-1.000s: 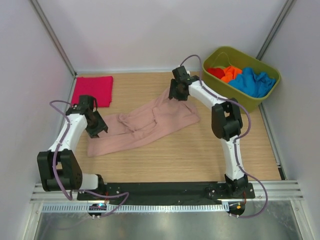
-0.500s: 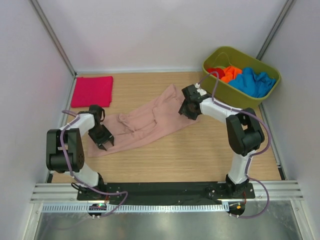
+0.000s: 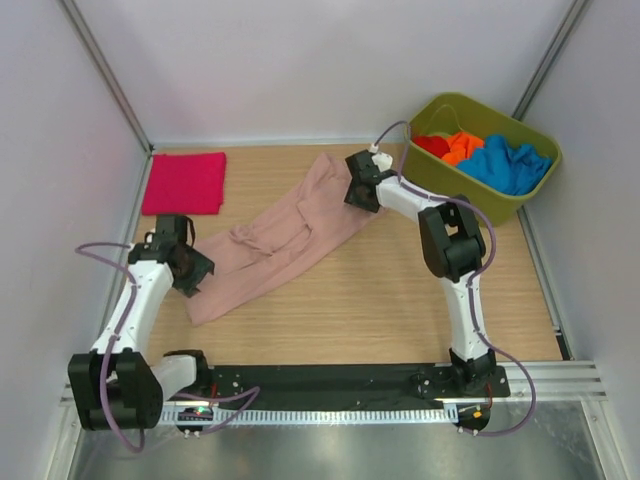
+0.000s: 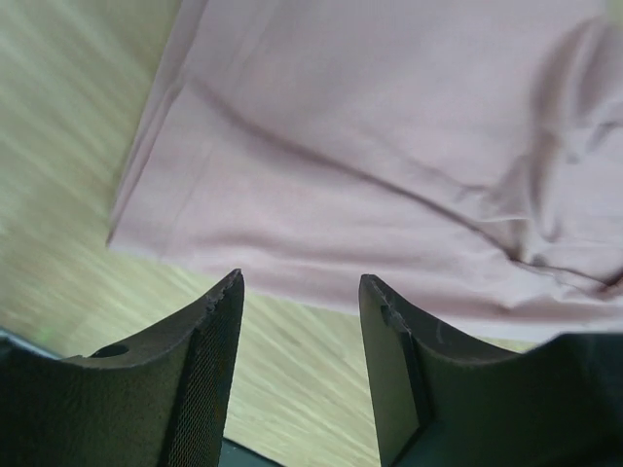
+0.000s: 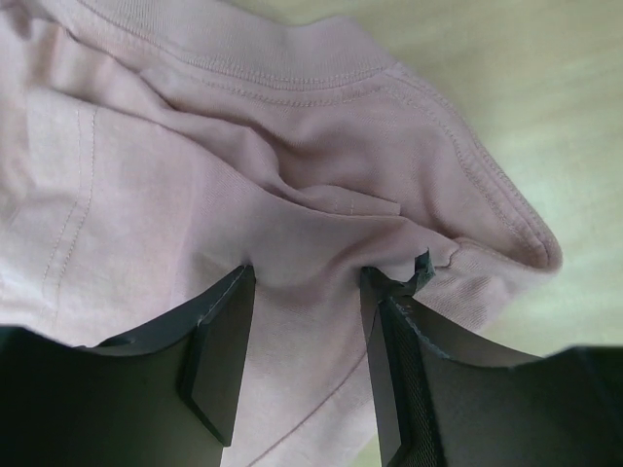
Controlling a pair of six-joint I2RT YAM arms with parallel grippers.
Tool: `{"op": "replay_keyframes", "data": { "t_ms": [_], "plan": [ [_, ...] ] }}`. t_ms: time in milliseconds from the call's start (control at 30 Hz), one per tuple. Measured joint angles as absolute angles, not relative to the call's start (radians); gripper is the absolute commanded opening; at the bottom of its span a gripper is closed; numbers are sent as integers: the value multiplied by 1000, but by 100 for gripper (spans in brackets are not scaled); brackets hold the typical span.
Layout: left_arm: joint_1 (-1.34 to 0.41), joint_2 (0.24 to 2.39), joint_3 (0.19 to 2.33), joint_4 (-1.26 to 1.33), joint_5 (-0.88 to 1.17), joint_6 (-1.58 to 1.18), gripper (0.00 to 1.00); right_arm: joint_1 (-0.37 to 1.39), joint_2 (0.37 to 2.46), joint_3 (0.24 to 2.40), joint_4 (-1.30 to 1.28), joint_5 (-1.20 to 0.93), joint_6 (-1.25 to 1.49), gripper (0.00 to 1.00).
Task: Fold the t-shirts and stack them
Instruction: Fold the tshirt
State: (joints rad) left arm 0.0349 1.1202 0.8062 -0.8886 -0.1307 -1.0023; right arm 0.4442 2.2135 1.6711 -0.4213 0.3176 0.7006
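The dusty-pink t-shirt point(image 3: 280, 240) lies crumpled in a diagonal band across the wooden table, with no print showing. My left gripper point(image 3: 196, 272) is open and empty at its near-left end. In the left wrist view the left gripper point(image 4: 300, 277) hangs over the shirt's edge point(image 4: 389, 146). My right gripper point(image 3: 358, 192) is open at the shirt's far end. In the right wrist view the right gripper point(image 5: 307, 270) has its tips down on bunched pink cloth point(image 5: 195, 175), which fills the gap. A folded magenta shirt point(image 3: 185, 183) lies far left.
An olive-green tub point(image 3: 520, 205) stands at the far right and holds red point(image 3: 432, 145), orange point(image 3: 462, 147) and blue point(image 3: 508, 165) shirts. White walls close in the left, back and right sides. A black rail runs along the near edge.
The pink shirt has shifted toward the far left and now lies steeper. My right gripper swung back toward the far side with it. My left gripper moved slightly outward at the near-left end.
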Motion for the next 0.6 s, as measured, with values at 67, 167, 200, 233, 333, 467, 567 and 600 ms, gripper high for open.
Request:
{"op": "replay_keyframes", "data": {
  "t_ms": [67,167,200,233,333,467,567,600],
  "plan": [
    [35,1151,880,-887,-130,-963,52,438,2268,1758,-425,328,663,55],
    [30,1231,964,-875,-127,-878,53,424,2345,1882,-448,329,603,55],
    [23,1259,976,-868,-125,-846,53,417,2374,1928,-450,323,581,55],
    [6,1285,978,-863,-125,-812,53,411,2395,1964,-451,316,562,55],
    [-101,1340,971,-865,-131,-729,53,387,2474,2103,-471,272,492,55],
    [-318,1406,984,-876,-176,-653,51,367,2485,2140,-498,211,445,55],
    [-427,1480,1019,-894,-223,-621,48,360,2412,2028,-488,171,455,55],
    [-451,1507,1029,-896,-233,-616,47,360,2369,1963,-480,160,467,55]
  ]
}}
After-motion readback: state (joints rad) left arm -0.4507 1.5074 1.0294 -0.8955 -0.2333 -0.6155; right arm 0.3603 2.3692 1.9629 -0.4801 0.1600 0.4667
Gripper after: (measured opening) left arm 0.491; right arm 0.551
